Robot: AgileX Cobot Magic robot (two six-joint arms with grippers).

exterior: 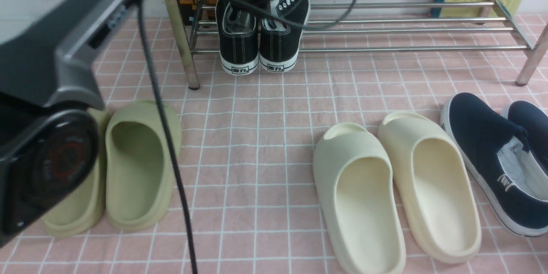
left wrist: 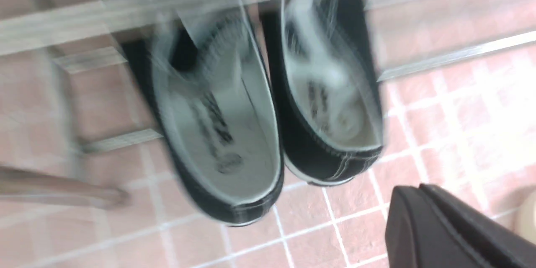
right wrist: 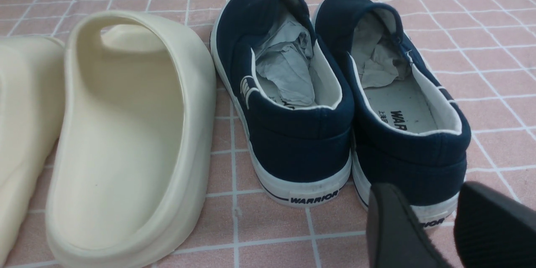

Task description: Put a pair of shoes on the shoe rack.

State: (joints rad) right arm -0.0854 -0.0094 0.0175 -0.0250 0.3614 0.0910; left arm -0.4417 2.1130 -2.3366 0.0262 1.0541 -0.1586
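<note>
Slides in green foam [exterior: 137,167] lie at the far left of the pink checked mat [exterior: 257,145], partly hidden behind my left arm [exterior: 51,51], which reaches forward toward the shoe rack [exterior: 406,48]. At the rack's left end the pair of shoes [exterior: 239,45] rests side by side on the lower chrome bars, toes in, heels jutting past the front bar toward me. In the blurred left wrist view, the left gripper [left wrist: 414,201] hangs near the heels with its jaws pressed together, clear of both sneakers and holding nothing. Right of centre, cream slides [exterior: 359,197] lie on the mat. Navy slip-ons [exterior: 483,145] stuffed with crumpled paper [right wrist: 289,67] sit just beside them at the far right. My right gripper [right wrist: 435,194] hovers low behind the slip-ons' heels, jaws parted, nothing between them.
</note>
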